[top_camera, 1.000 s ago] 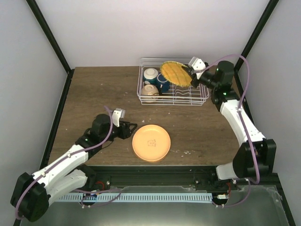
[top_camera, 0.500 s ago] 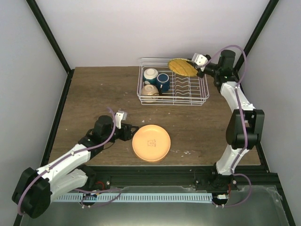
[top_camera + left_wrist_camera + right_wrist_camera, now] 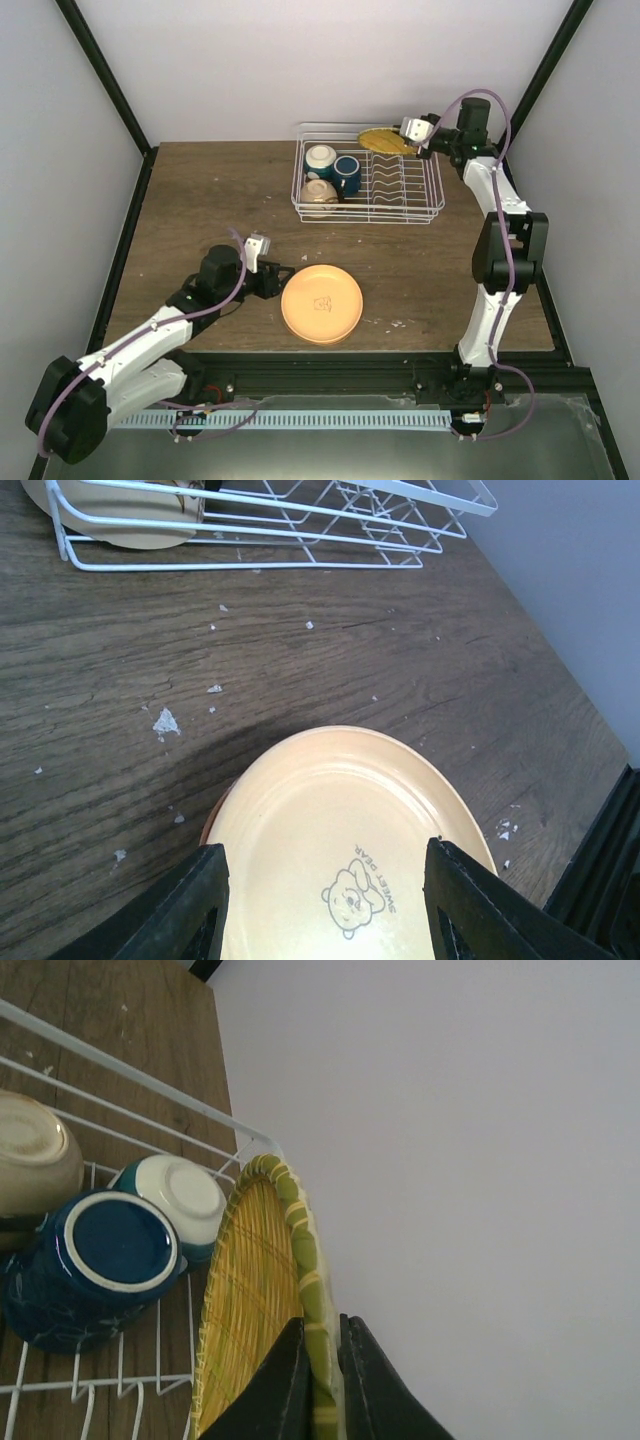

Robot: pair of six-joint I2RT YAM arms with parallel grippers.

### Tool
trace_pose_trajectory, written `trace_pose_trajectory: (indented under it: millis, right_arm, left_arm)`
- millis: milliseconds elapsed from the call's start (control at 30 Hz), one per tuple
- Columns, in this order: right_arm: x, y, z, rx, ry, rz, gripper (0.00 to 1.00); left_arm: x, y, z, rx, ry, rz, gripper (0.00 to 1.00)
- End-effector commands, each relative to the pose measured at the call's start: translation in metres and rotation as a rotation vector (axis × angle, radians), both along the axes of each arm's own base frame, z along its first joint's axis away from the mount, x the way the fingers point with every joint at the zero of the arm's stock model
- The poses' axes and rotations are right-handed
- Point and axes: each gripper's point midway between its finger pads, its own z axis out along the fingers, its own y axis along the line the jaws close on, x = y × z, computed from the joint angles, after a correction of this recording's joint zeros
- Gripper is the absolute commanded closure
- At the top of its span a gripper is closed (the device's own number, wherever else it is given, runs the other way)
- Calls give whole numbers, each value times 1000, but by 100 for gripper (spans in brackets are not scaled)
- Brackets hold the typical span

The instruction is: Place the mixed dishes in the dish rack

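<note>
My right gripper (image 3: 412, 143) is shut on the rim of a woven yellow plate (image 3: 383, 140) and holds it in the air over the back right corner of the white wire dish rack (image 3: 370, 218). In the right wrist view the fingers pinch the plate's green rim (image 3: 322, 1325). Two cream bowls (image 3: 321, 157) (image 3: 319, 192) and the dark blue cup (image 3: 347, 172) lie in the rack's left end. A smooth orange plate (image 3: 321, 303) with a bear print lies on the table. My left gripper (image 3: 282, 279) is open at its left edge, jaws held above it (image 3: 325, 848).
The rack's upright prongs (image 3: 385, 190) fill its middle and right part. Black frame posts and white walls close in the table at the back and sides. White crumbs (image 3: 165, 720) are scattered on the wood between the orange plate and the rack.
My right arm has lowered the woven plate towards the rack's back right corner, tipping it flatter. My left gripper has edged slightly towards the orange plate.
</note>
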Motion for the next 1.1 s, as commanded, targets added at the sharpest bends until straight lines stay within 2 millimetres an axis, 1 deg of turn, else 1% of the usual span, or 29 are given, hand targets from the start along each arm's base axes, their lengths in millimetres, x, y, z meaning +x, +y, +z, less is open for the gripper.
trace_pose_trajectory:
  millis: [0,267,433,533,633,667,733,800,867,933,1067]
  right_arm:
    - [11,-9,4,-64,-74,6,99]
    - [24,-14,-44,-100,1,2,99]
    - [31,-16,-63,-103,28,-6,99]
    - [33,-16,-70,-91,40,-17,98]
    - [32,-17,-74,-80,23,-35,85]
    - [31,-17,-70,-77,0,-38,81]
    - [28,-18,-70,-72,-10,-46,73]
    - [25,-17,-70,-71,-9,-45,61]
    - [20,-17,-69,-71,-4,-45,47]
    - [13,-16,-66,-71,-11,-42,34]
    - [-9,-16,-59,-67,-28,-49,18]
  left_arm:
    - [5,-3,3,-16,-36,3,44]
    - [11,-2,-7,18,-23,12,44]
    - [14,-4,-12,31,-15,11,44]
    - [16,-6,-15,34,-7,9,44]
    - [17,-6,-18,35,3,12,44]
    - [17,-6,-20,37,8,12,44]
    - [16,-6,-23,39,17,14,44]
    - [15,-6,-24,39,22,13,44]
    - [14,-5,-25,38,24,14,44]
    - [12,-4,-24,36,22,13,44]
    - [8,-1,-22,27,13,17,44]
